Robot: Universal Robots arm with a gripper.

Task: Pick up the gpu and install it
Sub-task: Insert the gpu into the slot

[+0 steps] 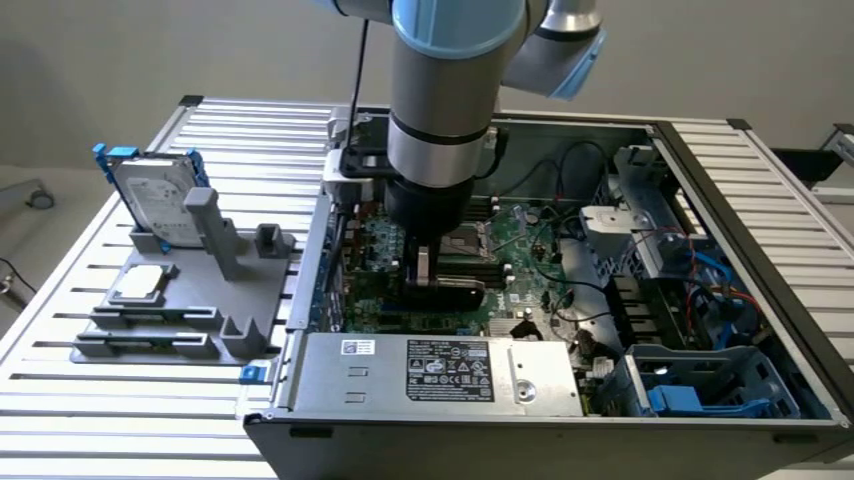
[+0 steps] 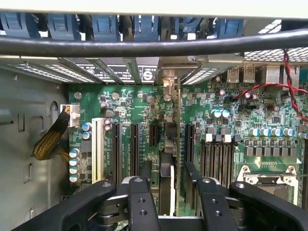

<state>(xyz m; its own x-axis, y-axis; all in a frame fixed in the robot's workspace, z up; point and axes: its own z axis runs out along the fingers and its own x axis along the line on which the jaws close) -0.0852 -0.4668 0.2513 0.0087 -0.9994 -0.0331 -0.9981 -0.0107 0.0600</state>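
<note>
I have let go of the gpu [image 2: 166, 178] inside the computer case [image 1: 747, 200].
My claw [image 2: 169, 195] is part open around it, edge-down over the green board's slots [image 2: 117, 154], mid-case. Picking up looks done; I cannot tell if it is pushed in.

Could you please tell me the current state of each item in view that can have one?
Thin black-and-green gpu card: upright on edge, not gripped, low over the green motherboard; whether it is seated cannot be told.
Black two-finger gripper: part open around the gpu card.
Dark metal computer case: open, interior exposed.
Silver hard drive with blue rails: standing upright in the grey fixture.
Small square silver chip: lying flat on the fixture.
</note>
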